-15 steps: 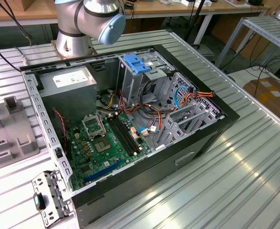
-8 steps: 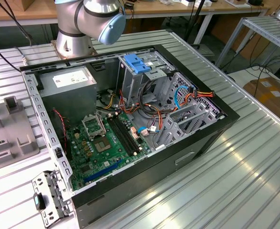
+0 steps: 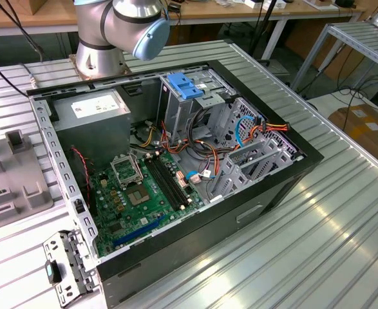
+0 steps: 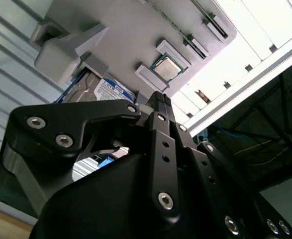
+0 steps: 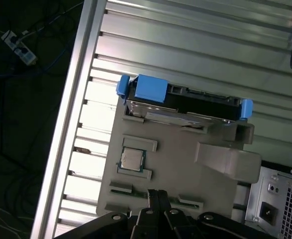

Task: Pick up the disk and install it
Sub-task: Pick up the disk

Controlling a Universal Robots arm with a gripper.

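Presently the disk [image 5: 195, 104] sits slotted in the grey fixture tray [image 5: 185, 169], ungrasped. The gripper [image 5: 154, 193] is poised over that tray, clenched and empty. Pickup and installation into the computer case [image 3: 176, 252] are both outstanding.

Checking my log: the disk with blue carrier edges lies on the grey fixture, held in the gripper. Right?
No: the disk with blue carrier edges lies on the grey fixture, but the gripper hangs apart from it, shut on nothing, as the first wrist view shows.

Ribbed alu table [image 3: 343, 219], open PC case [image 3: 240, 217], grey fixture tray [image 3: 15, 190]
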